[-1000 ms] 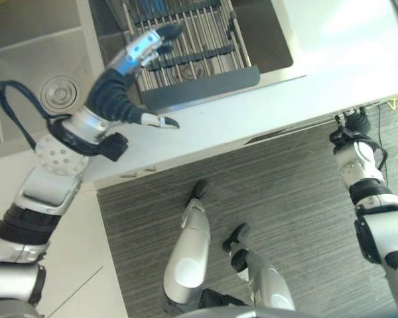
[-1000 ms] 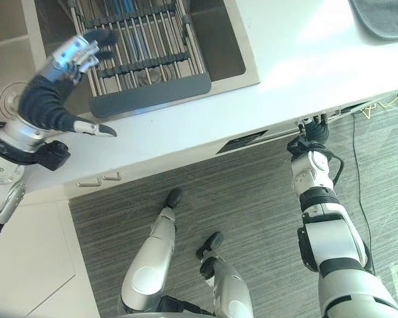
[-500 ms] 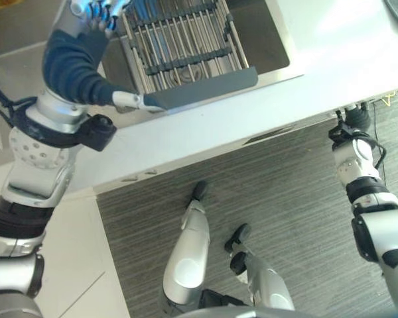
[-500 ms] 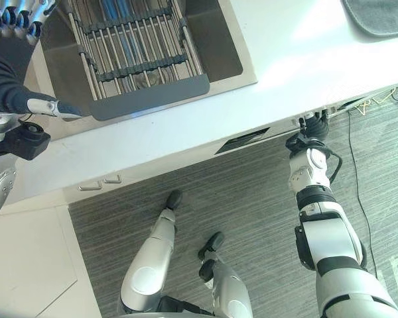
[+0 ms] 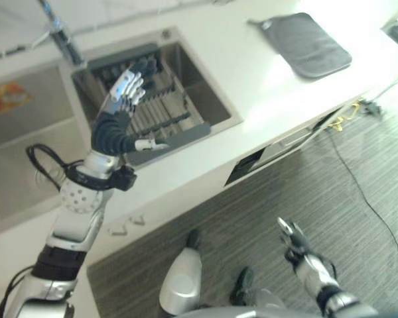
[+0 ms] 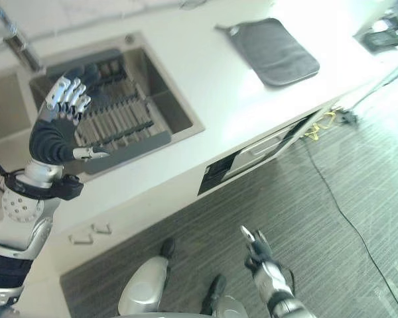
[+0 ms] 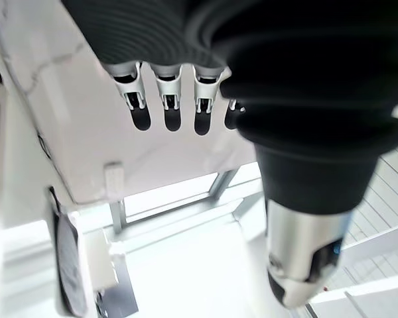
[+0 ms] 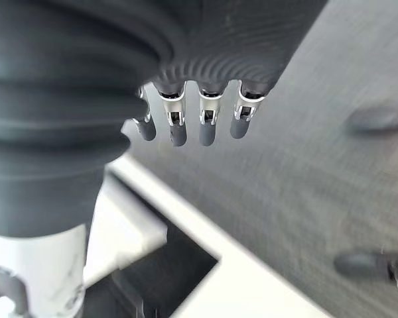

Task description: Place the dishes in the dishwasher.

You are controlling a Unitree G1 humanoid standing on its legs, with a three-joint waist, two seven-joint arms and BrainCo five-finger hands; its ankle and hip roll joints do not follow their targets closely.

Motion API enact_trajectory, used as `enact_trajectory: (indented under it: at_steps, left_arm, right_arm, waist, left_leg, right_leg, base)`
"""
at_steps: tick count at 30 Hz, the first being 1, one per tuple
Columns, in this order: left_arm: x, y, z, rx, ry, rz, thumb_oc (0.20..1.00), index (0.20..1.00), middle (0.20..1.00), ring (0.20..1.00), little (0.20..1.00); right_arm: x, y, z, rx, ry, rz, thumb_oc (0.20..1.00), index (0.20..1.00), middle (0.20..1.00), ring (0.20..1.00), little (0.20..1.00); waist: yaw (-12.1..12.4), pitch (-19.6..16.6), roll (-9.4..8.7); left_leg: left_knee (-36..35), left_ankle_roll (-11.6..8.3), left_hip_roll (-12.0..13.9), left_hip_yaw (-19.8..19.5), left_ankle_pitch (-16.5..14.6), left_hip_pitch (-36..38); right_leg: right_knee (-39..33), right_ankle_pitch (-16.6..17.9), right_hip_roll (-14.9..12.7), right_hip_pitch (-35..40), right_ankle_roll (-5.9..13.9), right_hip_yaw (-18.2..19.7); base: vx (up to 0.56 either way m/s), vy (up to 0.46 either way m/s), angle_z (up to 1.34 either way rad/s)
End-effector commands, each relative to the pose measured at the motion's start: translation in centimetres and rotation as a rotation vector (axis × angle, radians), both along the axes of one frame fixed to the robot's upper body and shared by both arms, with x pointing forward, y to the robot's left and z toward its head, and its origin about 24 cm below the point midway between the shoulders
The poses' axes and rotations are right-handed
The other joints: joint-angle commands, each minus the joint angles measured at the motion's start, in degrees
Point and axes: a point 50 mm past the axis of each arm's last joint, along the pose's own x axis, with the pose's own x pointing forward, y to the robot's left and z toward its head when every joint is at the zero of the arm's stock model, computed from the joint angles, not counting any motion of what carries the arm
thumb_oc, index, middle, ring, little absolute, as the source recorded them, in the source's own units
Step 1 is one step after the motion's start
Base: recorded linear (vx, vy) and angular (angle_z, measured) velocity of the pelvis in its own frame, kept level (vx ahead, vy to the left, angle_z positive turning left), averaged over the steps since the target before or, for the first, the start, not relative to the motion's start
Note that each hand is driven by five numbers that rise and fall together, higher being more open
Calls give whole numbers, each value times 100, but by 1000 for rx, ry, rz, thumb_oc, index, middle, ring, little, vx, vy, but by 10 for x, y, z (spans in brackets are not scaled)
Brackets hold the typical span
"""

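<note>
While the left hand [image 5: 125,96] is hanging raised above the sink [image 5: 215,106], its fingers are spreading straight and its thumb is pointing out sideways, so it is open and is holding nothing. Under it a dish rack [image 5: 160,114] of metal bars with a dark grey front lip is sitting inside the sink, near the sink's front edge, and its bars are running from the front edge toward the back wall, where the faucet [image 5: 58,34] is standing. I cannot tell if any dish is lying on the rack; something dark is showing among the bars just behind the fingers, but it is too unclear to name. The right hand [image 6: 255,244] is hanging low over the grey striped floor [image 5: 358,225], well apart from the counter [image 5: 252,79], and its own wrist view is showing relaxed, straight fingers with nothing between them, so it is open too. The dishwasher [image 6: 242,159] is, in my judgement, the dark panel under the counter's front edge, to the right of the sink, and its door is looking shut. A grey mat [image 5: 306,45] is lying on the counter near the far right corner. So the rack is lying straight below and ahead of the left hand, which is much the nearer 1 of the 2, while the dishwasher is lying between the 2 hands and closer to the right one.
</note>
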Motion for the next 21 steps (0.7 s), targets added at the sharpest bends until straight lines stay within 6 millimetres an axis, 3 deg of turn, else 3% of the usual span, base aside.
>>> enact_trajectory:
  at_steps: [1, 5, 9, 10, 16, 21]
  left_arm:
    - [-8, -11, -3, 13, 7, -86, 1000, 1000, 1000, 1000, 1000]
    - [-13, -18, -32, 75, 110, -120, 1000, 1000, 1000, 1000, 1000]
    - [-12, -26, -56, 79, 255, -183, 1000, 1000, 1000, 1000, 1000]
    - [-12, -27, -61, 86, 282, -196, 1000, 1000, 1000, 1000, 1000]
    - [-25, -44, -141, 258, 646, -314, 1000, 1000, 1000, 1000, 1000]
    - [-30, -59, -205, 396, 905, -316, 1000, 1000, 1000, 1000, 1000]
  right_arm:
    - [26, -19, 15, -44, -66, -30, 1000, 1000, 1000, 1000, 1000]
    - [-17, -37, 0, -63, 48, -71, 1000, 1000, 1000, 1000, 1000]
    - [-34, -42, -5, -47, 84, -117, 1000, 1000, 1000, 1000, 1000]
    - [-35, -43, -5, -46, 84, -118, 1000, 1000, 1000, 1000, 1000]
    - [-12, -37, 1, -16, 21, -95, 1000, 1000, 1000, 1000, 1000]
    - [-2, -21, 0, 35, 6, -62, 1000, 1000, 1000, 1000, 1000]
  waist:
    - [51, -537, 212]
    - [-166, -727, 435]
    - [-253, -851, 594]
    - [-256, -857, 617]
    - [-282, -871, 830]
    - [-589, -965, 869]
  left_leg:
    - [-528, -308, 826, 192, 5, 579]
    - [-893, -400, 925, 221, 164, 917]
    - [-1124, -526, 1052, 216, 342, 1034]
    - [-1128, -550, 1074, 211, 365, 1032]
    - [-1085, -676, 1209, 179, 522, 1015]
    - [-1079, -677, 1274, 360, 470, 1166]
  right_leg:
    - [-210, 397, -226, -106, 308, 78]
    - [-198, 276, -144, 43, 249, 155]
    - [-153, 102, -6, 176, 146, 104]
    - [-131, 74, 9, 183, 132, 88]
    - [138, -241, 193, 226, -57, 106]
    - [157, -264, 217, 200, -44, 361]
  base:
    - [-55, 120, -51]
    - [-87, 42, -20]
    - [-96, -43, 8]
    - [-91, -54, 12]
    - [-34, -36, 10]
    - [41, 25, -8]
